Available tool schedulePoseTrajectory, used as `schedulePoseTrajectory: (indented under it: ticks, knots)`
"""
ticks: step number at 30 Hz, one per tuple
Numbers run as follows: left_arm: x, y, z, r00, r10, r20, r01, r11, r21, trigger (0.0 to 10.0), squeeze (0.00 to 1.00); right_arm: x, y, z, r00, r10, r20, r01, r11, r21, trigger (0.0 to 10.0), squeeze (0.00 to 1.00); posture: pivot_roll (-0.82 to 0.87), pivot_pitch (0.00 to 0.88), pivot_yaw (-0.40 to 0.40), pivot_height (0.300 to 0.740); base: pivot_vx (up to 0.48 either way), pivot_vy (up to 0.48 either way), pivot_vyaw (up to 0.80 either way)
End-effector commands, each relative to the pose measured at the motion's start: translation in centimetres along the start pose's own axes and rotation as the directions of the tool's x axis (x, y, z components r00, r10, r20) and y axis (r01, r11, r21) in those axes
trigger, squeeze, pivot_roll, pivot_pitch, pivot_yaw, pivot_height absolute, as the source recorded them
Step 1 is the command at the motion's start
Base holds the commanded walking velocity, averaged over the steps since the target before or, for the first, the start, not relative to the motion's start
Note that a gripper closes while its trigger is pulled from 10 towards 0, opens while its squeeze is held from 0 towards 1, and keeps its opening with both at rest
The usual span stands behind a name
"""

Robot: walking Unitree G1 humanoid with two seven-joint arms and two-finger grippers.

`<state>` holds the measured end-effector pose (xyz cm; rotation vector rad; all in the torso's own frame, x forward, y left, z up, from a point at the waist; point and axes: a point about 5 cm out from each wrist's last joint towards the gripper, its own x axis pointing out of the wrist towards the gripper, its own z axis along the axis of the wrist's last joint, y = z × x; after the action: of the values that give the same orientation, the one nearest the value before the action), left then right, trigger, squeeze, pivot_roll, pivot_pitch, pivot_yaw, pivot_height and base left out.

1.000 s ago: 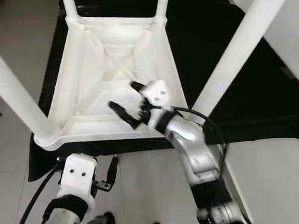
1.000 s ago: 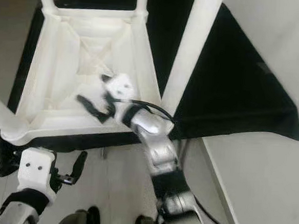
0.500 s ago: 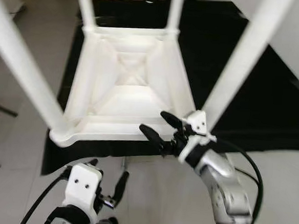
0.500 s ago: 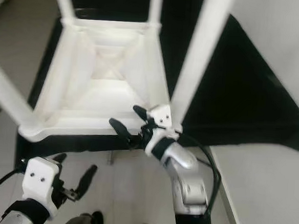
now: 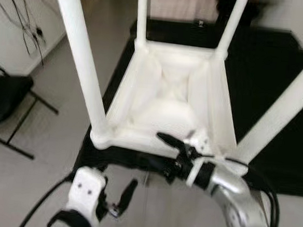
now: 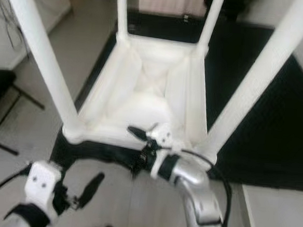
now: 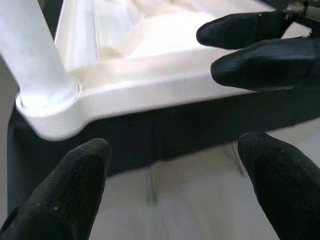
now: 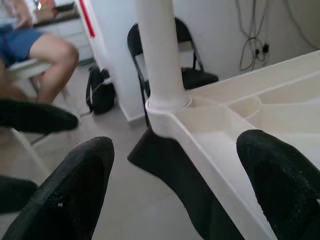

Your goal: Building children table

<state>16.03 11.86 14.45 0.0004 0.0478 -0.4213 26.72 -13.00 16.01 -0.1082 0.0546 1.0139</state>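
Left eye view, blurred: upturned white table [image 5: 173,94] on black mat [image 5: 279,75]; both claws apparently spread.

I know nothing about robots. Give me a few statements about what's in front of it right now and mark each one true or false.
1. The white table lies upside down with its legs pointing up. True.
2. It rests on a red mat. False: the mat is black.
3. The right gripper is clamped shut around a table leg. False: its fingers are open at the near rim of the table.
4. The left gripper hangs open below the table's near corner, holding nothing. True.
5. A black folding chair stands on the floor to the robot's left. True.
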Motion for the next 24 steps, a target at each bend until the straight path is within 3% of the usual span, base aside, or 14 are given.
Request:
schedulePoseTrajectory:
  ticks: [1,4,6,10,15,20,24]
  knots:
    - [0.1,-0.1,-0.5,1.000,-0.023,-0.020,0.023,1.000,-0.005,10.0,0.00,-0.1,0.0,-0.9,0.998,0.032,-0.060,-0.033,0.999,-0.017,10.0,0.00,-0.07,0.136,0.004,0.740,0.000,0.000,0.00]
    - [0.1,-0.1,-0.5,0.999,-0.026,-0.019,0.026,1.000,-0.005,10.0,0.00,-0.4,-0.2,-0.8,0.995,0.062,-0.076,-0.064,0.998,-0.019,10.0,0.00,-0.07,0.136,0.004,0.740,0.000,0.000,0.00]
    - [0.1,-0.2,-0.5,0.999,-0.044,-0.019,0.044,0.999,-0.007,10.0,0.00,-1.3,-0.8,-0.6,0.983,0.134,-0.124,-0.138,0.990,-0.028,10.0,0.00,-0.07,0.134,0.001,0.740,0.000,0.000,0.00]
    - [-0.2,-0.3,-0.7,0.996,-0.080,-0.037,0.080,0.997,-0.004,10.0,0.00,-2.1,-1.7,-1.0,0.960,0.169,-0.222,-0.182,0.983,-0.039,10.0,0.00,-0.07,0.135,0.001,0.740,0.000,0.000,0.00]
    - [-0.6,-0.1,-0.8,0.995,-0.083,-0.053,0.083,0.997,-0.004,10.0,0.00,-2.5,-1.6,-1.1,0.946,0.208,-0.247,-0.216,0.976,-0.005,10.0,0.00,-0.06,0.139,-0.003,0.740,0.000,0.000,0.00]
    - [-2.0,0.0,-1.3,0.993,-0.076,-0.090,0.074,0.997,-0.025,10.0,0.00,-3.5,-0.6,-1.2,0.917,0.323,-0.235,-0.316,0.946,0.068,10.0,0.00,-0.05,0.151,-0.001,0.740,0.000,0.000,0.00]
    - [-2.1,0.0,-1.3,0.993,-0.070,-0.093,0.068,0.997,-0.024,10.0,0.00,-3.7,-0.4,-1.6,0.906,0.331,-0.265,-0.322,0.944,0.078,10.0,0.00,-0.05,0.155,-0.001,0.740,0.000,0.000,0.00]
